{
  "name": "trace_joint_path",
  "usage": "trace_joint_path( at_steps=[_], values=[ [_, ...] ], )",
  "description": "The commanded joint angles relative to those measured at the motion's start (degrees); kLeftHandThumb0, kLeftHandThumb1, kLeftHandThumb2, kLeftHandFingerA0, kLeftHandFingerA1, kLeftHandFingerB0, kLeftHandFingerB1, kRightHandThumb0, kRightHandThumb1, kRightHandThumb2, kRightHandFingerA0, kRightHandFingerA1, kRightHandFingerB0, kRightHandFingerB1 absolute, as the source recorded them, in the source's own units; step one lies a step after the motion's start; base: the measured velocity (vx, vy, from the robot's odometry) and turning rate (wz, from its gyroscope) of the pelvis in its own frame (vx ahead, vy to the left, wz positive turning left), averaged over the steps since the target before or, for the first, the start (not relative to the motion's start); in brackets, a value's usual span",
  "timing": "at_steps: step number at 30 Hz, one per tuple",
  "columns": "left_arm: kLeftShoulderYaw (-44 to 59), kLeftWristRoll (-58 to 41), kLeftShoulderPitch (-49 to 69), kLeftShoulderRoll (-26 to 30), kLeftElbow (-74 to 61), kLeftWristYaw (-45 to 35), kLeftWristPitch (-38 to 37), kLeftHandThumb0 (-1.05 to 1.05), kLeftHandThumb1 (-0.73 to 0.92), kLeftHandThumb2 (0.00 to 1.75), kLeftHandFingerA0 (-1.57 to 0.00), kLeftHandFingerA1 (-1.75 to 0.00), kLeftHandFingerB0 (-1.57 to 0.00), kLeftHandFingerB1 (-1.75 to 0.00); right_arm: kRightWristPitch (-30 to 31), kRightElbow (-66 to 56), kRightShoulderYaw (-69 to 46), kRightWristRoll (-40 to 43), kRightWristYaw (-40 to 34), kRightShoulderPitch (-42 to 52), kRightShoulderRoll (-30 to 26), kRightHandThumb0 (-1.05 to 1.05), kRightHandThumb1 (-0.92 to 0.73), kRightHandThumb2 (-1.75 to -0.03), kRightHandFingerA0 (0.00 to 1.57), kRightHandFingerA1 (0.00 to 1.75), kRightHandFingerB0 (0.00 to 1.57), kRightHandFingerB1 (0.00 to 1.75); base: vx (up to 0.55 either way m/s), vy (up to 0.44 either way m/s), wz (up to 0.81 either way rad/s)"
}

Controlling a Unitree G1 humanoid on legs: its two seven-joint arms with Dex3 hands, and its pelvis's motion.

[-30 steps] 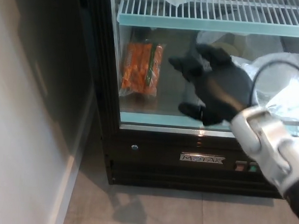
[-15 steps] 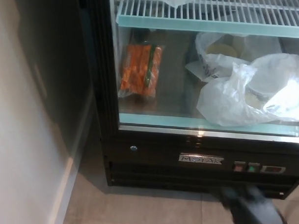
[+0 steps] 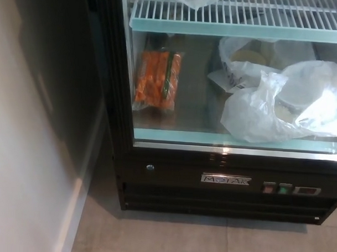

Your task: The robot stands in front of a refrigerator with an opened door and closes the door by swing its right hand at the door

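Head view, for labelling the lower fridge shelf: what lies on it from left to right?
Bag of carrots → small white bag with a round item inside → large white plastic bag. The two white bags overlap slightly, the large one in front. Neither robot hand shows.

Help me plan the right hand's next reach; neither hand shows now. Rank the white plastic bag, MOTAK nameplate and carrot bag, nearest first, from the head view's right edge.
1. white plastic bag: right on the shelf, reaching that edge.
2. MOTAK nameplate: middle of the black base panel.
3. carrot bag: left on the shelf.
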Motion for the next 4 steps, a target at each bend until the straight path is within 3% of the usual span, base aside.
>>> trace_joint_path(
  at_steps=[1, 4],
  values=[
    [0.2, 0.1, 0.3, -0.2, 0.9, 1.2, -0.3, -0.52, 0.76, 0.64, -0.42, -0.35, -0.33, -0.33, 6.5, 4.8, -0.7, 3.6, 3.3, -1.4, -0.3, -0.62, -0.8, -0.63, 0.27, 0.33, 0.21, 0.28, 0.0, 0.0, 0.0],
    [0.3, 0.0, 0.9, -0.1, 0.6, 1.0, -0.5, -0.53, 0.77, 0.64, -0.42, -0.35, -0.33, -0.33, 6.4, 5.5, -1.6, 5.1, 4.5, -1.1, -0.4, -0.62, -0.79, -0.64, 0.23, 0.33, 0.24, 0.29, 0.0, 0.0, 0.0]
  ],
)
